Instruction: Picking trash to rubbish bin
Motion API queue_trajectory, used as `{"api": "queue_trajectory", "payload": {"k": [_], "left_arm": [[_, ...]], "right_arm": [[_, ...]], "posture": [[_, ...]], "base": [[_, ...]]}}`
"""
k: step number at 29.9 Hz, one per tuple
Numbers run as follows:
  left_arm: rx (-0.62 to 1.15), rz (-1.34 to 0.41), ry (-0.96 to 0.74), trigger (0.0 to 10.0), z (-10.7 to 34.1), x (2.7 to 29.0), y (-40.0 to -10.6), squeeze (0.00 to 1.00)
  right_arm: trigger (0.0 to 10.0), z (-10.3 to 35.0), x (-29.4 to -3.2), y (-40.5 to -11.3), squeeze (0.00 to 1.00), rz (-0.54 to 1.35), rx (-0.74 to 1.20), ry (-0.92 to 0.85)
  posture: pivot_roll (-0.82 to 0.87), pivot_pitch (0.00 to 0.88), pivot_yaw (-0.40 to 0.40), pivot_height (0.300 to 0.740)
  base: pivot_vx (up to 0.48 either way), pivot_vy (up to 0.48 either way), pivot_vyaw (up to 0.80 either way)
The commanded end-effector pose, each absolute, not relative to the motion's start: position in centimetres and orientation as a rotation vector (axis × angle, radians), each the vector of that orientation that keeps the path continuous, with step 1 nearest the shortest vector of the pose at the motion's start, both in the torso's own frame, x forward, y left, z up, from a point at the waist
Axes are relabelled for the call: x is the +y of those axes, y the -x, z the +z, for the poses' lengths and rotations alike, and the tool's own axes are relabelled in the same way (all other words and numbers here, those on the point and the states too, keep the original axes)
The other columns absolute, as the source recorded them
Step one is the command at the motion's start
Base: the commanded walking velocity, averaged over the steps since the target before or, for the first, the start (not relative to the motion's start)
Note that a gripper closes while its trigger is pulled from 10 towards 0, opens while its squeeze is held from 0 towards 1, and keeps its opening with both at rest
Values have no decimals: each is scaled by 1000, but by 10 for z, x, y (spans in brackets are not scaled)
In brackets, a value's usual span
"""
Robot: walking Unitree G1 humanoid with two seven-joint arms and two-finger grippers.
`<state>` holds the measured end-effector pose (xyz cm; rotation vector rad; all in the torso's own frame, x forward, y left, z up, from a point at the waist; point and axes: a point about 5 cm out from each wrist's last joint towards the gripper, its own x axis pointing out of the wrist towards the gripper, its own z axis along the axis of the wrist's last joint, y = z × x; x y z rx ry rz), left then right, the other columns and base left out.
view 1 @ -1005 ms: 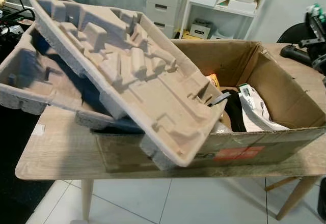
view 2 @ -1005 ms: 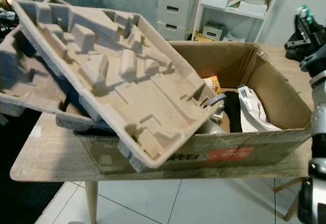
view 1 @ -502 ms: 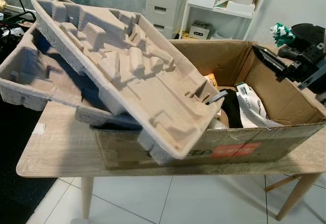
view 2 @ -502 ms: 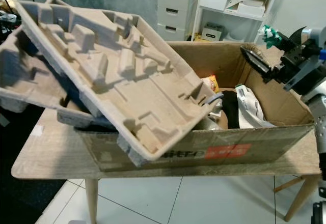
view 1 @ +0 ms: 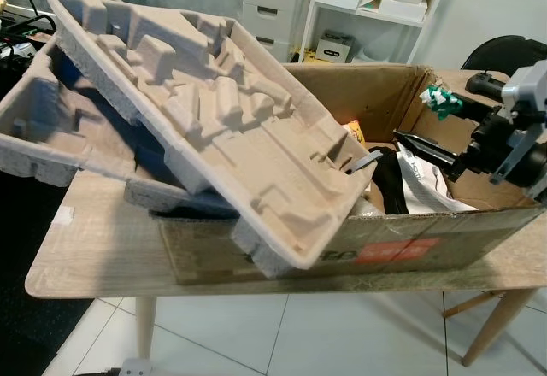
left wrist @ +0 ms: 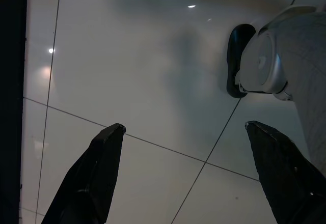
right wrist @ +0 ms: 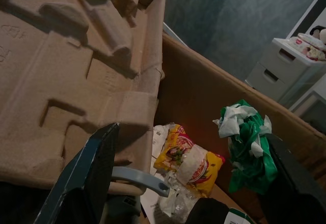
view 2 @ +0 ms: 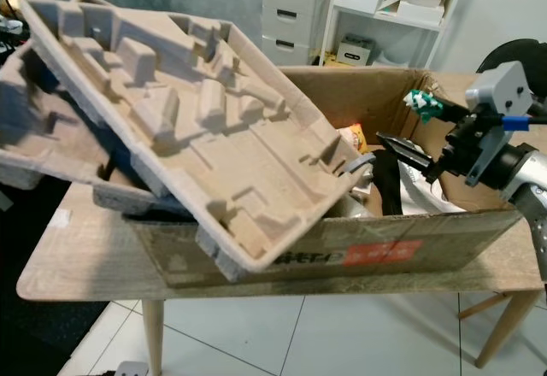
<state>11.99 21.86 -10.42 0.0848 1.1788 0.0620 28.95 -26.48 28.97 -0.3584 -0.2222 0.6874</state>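
At right of the frame, the right end effector reaches over the box on the desk, fingers spread, with green-and-white trash stuck at its upper fingertip. Pulp trays fill upper left. Left end effector hangs released over floor.

Head views evenly lit by diffuse overhead light, sharp across the pulp tray and cardboard box, with soft shadow under the tray and inside the box; mild curvature toward frame edges. Left wrist view dim, with small ceiling-light reflections glaring on the glossy floor tiles; claw fingers dark, slightly soft. Right wrist view dim, warm-toned, near finger blurred.
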Motion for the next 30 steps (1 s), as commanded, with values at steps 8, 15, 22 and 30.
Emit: {"api": "queue_trajectory", "payload": {"k": [8, 15, 22, 30], "left_arm": [[999, 428, 22, 10000, -83, 264, -145, 0], [793, 815, 30, 10000, -44, 336, -158, 0], [534, 1146, -52, 10000, 15, 400, -167, 0], [193, 1177, 34, 10000, 74, 428, -199, 0]], "right_arm": [[10000, 294, -258, -290, 0, 717, -258, 367], [10000, 293, -254, -292, 0, 726, -266, 361], [10000, 293, -251, -292, 0, 738, -284, 348], [10000, 287, -249, -297, 0, 729, -274, 328]], "posture": [[49, 87, -55, 740], [54, 95, -54, 740], [52, 95, -51, 740], [58, 91, -49, 740]], "base": [[0, 0, 0], [0, 0, 0], [0, 0, 0], [0, 0, 0]]}}
